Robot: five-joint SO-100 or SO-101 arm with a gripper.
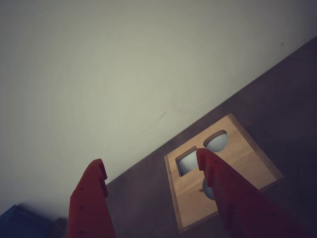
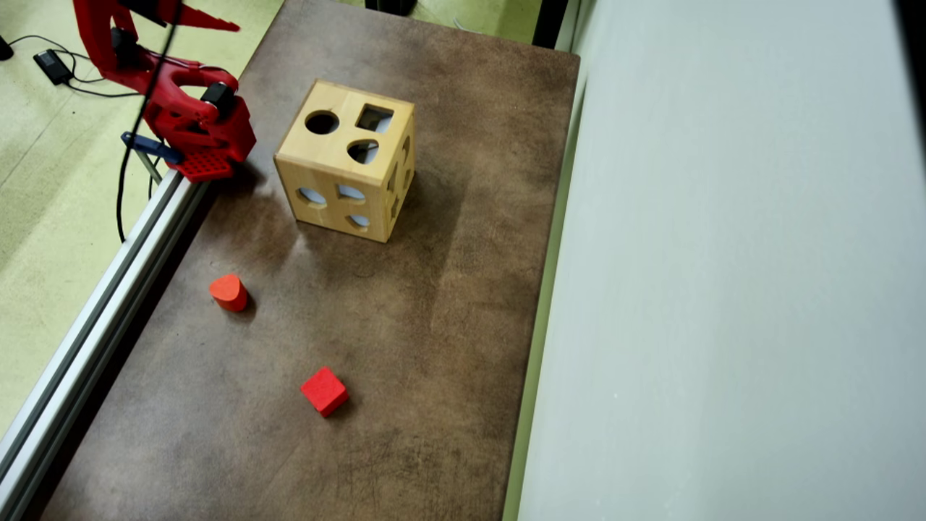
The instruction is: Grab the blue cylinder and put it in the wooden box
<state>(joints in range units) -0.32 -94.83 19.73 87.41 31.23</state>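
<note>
Above the worktop (image 2: 434,304), the tool (image 1: 151,166) hangs open and empty, aimed at the wall. No blue cylinder shows; probably already inside. Next move: likely retreat.

Overhead view: a mottled brown tabletop (image 2: 448,304), bounded on its left by an aluminium rail (image 2: 94,318) and on its right by a pale wall. The wooden box (image 2: 346,161), the landmark, stands on the surface toward the far end, its top face showing a round, a square and a rounded hole. An orange-red rounded block (image 2: 228,292) lies nearer than the box and to its left, close to the rail. A red cube (image 2: 324,391) lies nearer still, well apart from the box.
</note>
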